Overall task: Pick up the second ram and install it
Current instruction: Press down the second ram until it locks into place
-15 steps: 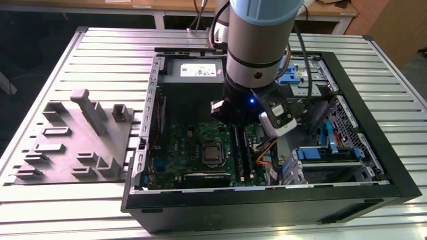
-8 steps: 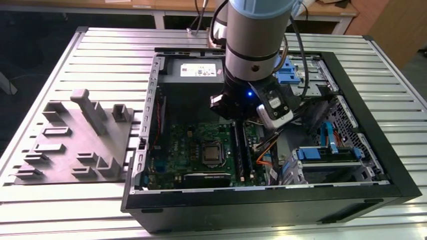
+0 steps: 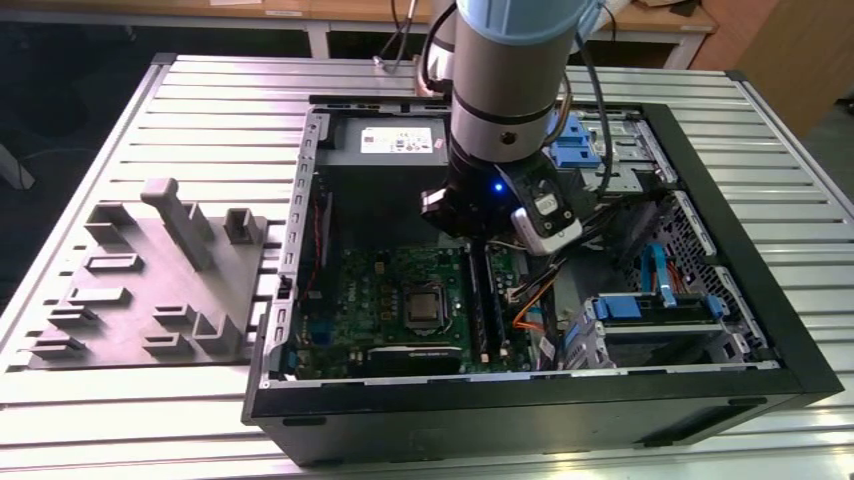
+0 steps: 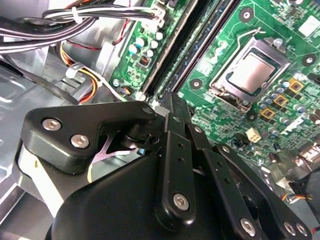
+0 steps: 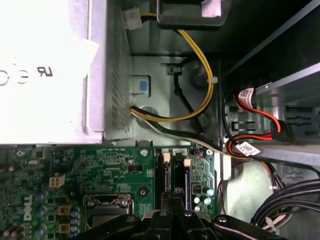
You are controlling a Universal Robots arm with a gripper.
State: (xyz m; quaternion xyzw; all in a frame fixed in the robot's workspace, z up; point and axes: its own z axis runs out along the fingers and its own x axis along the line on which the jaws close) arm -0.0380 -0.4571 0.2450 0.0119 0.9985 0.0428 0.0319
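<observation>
You see a ribbed, matt grey metal worktop (image 3: 200, 110), a matt black plastic tool (image 4: 172, 115) with shiny screws, and a glossy green motherboard (image 4: 235, 30).

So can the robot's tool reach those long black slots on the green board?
Probably yes. The tool hangs close over the long black slots of the green board, with nothing between them; the cables lie off to one side.
</observation>
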